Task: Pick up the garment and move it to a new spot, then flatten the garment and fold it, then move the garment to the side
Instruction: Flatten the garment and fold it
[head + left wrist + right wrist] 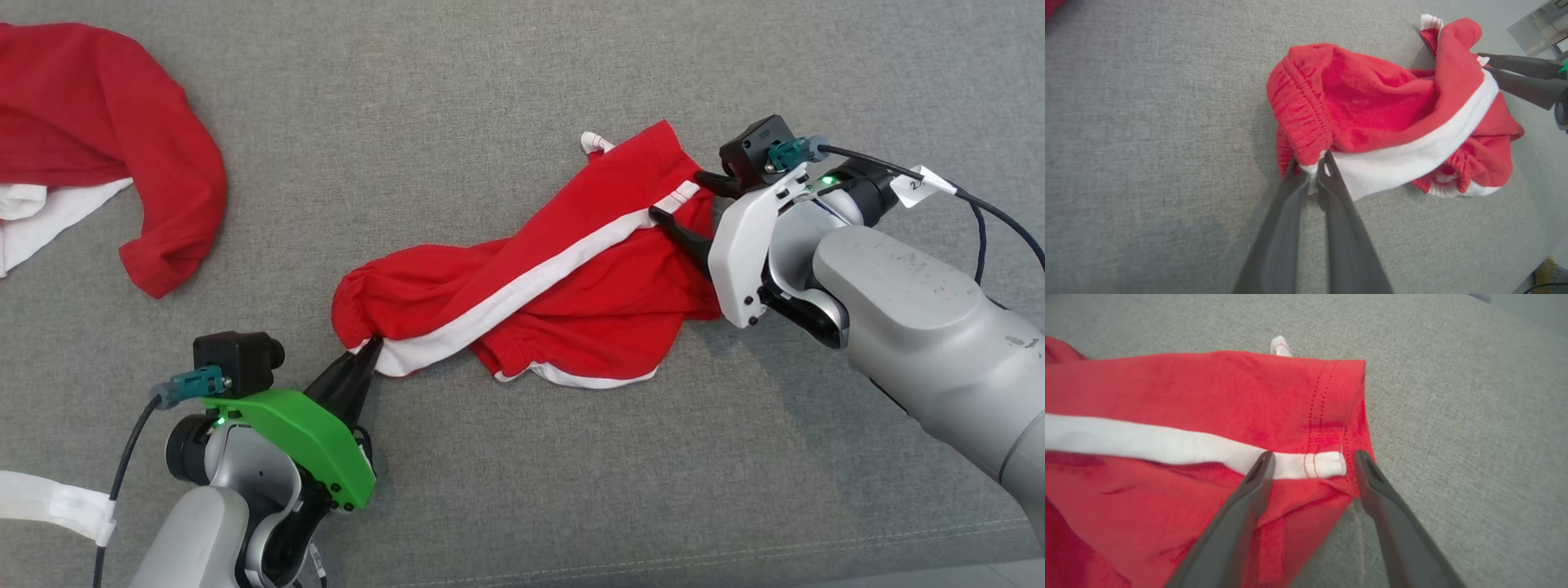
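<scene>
The garment [571, 278] is a pair of red shorts with a white side stripe, lying crumpled on the grey cushion. My left gripper [374, 343] is shut on its elastic waistband end, pinching the white stripe's edge [1312, 167]. My right gripper [676, 196] stands open at the opposite hem, one finger [1257, 473] on the red cloth beside the stripe's end [1323, 464] and the other finger [1367, 473] at the hem's corner. In the left wrist view the right gripper's fingers [1519, 77] reach in at the garment's [1380, 106] far end.
A second red and white garment [106, 147] lies bunched at the far left of the grey cushion [522, 490]. A white strap [57, 502] shows at the lower left edge. A seam runs along the cushion's near edge [816, 547].
</scene>
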You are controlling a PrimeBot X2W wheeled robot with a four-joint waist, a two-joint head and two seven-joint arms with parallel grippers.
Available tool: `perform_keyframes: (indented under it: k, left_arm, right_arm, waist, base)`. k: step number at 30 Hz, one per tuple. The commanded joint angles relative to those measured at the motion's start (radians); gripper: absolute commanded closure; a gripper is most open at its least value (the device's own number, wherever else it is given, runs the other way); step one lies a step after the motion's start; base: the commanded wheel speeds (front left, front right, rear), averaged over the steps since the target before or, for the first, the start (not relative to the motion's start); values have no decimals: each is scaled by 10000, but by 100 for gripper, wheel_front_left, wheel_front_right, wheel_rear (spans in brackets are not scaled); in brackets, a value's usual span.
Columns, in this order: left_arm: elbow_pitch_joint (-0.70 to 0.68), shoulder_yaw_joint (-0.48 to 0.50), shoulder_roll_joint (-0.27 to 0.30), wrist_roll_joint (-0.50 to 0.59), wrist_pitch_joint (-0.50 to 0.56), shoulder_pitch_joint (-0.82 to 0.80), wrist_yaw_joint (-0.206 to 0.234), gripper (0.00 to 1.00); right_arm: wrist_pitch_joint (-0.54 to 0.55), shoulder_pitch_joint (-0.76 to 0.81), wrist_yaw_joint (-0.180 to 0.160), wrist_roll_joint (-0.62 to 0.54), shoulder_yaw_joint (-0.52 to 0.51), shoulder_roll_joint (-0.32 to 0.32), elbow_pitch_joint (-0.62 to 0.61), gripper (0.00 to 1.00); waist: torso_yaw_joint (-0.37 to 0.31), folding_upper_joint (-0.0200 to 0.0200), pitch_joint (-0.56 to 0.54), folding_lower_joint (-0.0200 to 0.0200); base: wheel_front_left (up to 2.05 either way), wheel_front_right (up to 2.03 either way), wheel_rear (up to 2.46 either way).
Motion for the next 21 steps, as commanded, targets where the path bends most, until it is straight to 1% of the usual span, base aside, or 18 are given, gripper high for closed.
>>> perform_keyframes:
  k: [1,2,5,9,11,12,13,14,16,20,21]
  left_arm:
    - [-31,0,20,25,-69,-158,-34,100]
    - [-38,-4,21,35,-68,-172,-28,100]
    - [-59,-22,23,47,-102,-203,-10,100]
    - [-46,-40,1,59,-168,-244,11,100]
    - [-14,-38,18,43,-193,-233,6,100]
    - [0,-35,27,34,-212,-228,6,100]
    - [14,-28,35,28,-234,-220,15,100]
    - [14,-28,35,28,-234,-220,15,100]
    - [31,4,47,14,-260,-216,46,100]
    - [59,61,66,-4,-361,-226,101,100]
    - [69,78,72,-10,-380,-227,107,100]
  right_arm:
    - [-31,2,-3,110,-6,41,104,2]
    - [-39,-25,-3,121,-7,68,160,5]
    - [-61,-132,-3,187,31,153,312,8]
    - [-81,-164,-3,192,107,252,459,20]
    - [-96,-176,-3,228,148,279,476,33]
    - [-107,-190,-3,250,166,279,483,49]
    - [-102,-194,-3,276,183,276,493,53]
    - [-102,-194,-3,276,183,276,493,53]
    - [-100,-210,-3,305,215,251,500,59]
    - [-112,-239,-3,401,266,180,493,77]
    - [-162,-257,-3,436,268,166,472,84]
  waist:
    - [39,-1,46,0]
    - [54,-1,67,0]
    - [104,-1,134,0]
    - [174,-1,173,0]
    - [195,-1,164,0]
    - [202,-1,158,0]
    - [208,-1,144,0]
    - [208,-1,144,0]
    - [215,-1,120,0]
    - [216,-1,69,0]
    - [212,-1,52,0]
  base:
    - [0,0,0]
    - [0,0,0]
    - [0,0,0]
    - [0,0,0]
    - [0,0,0]
    - [0,0,0]
    - [0,0,0]
    - [0,0,0]
    - [0,0,0]
    - [0,0,0]
    - [0,0,0]
